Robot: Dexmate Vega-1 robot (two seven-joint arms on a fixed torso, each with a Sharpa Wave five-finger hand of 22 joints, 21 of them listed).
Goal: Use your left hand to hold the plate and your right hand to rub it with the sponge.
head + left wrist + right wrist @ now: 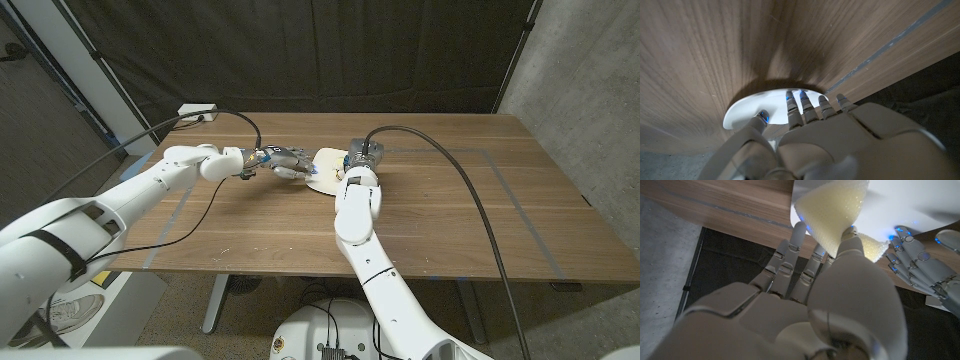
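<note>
Nearest the lens, your right hand (840,305) pinches the yellow sponge (832,210) btwn thumb and fingers, sponge face pressed on the white plate (910,205), i.e. set up for rubbing. Your left hand (815,125) lies w/ fingertips (790,97) on the plate (747,110), thumb at its rim, prob. to stop it sliding under the strokes; whether it truly clamps the rim is unclear. Head view: plate (322,165) sits mid-table on the wooden table (450,210), btwn left hand (282,162) and right hand (358,165).
</note>
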